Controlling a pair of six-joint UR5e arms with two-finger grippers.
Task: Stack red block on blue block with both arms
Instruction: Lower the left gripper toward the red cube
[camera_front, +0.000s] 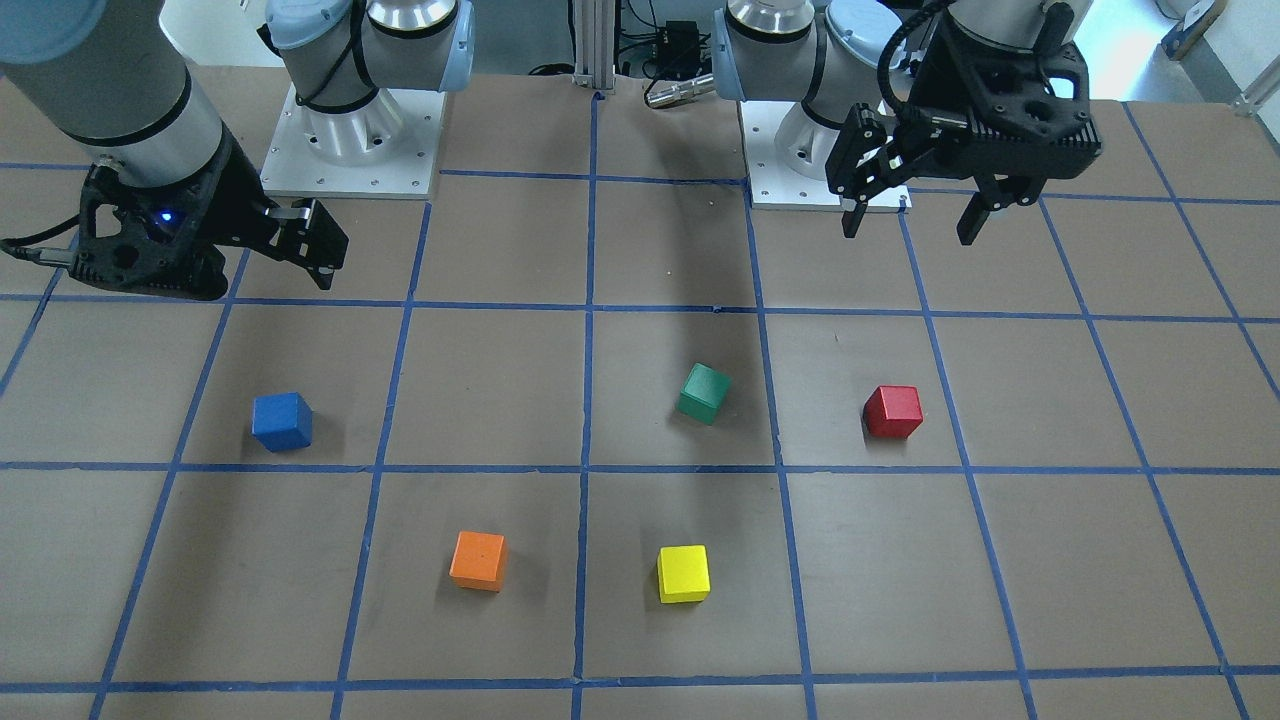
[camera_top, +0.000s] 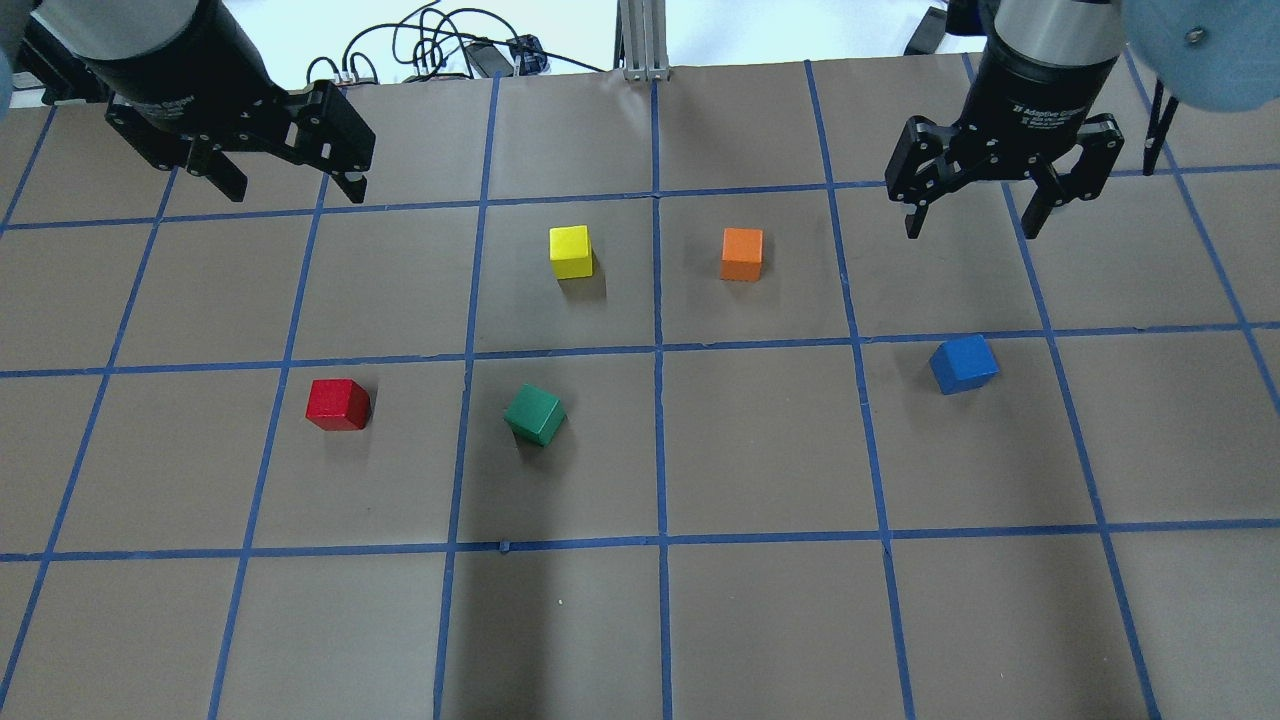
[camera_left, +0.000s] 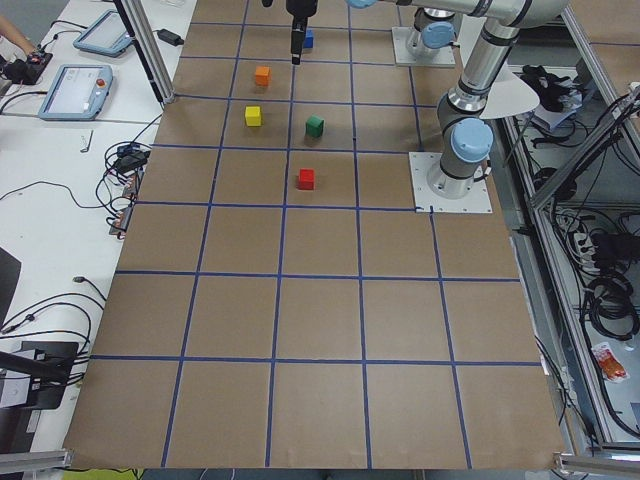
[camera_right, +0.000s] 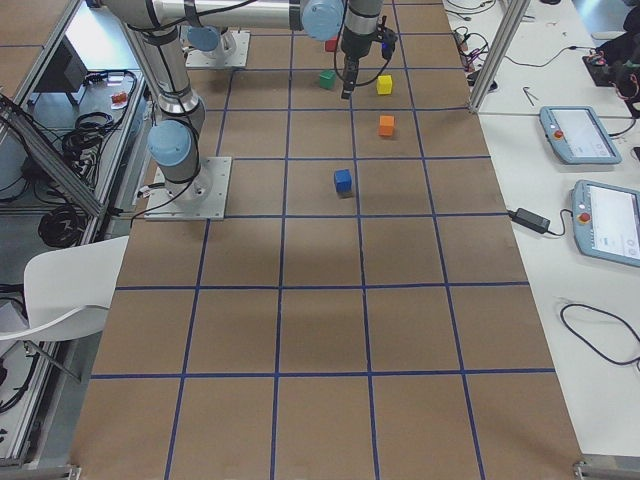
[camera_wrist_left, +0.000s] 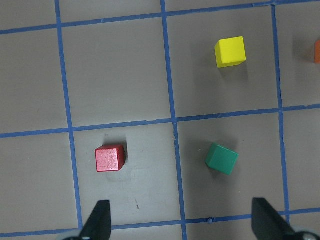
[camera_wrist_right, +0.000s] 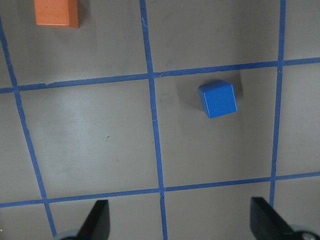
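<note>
On the table, the red block is set left, the blue block right; the left gripper and right gripper are held spread, empty.

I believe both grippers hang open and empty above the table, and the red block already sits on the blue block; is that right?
Not quite: the red block is not on the blue block; the overhead view shows them far apart on the table. The left gripper and right gripper are indeed open and empty above it.
</note>
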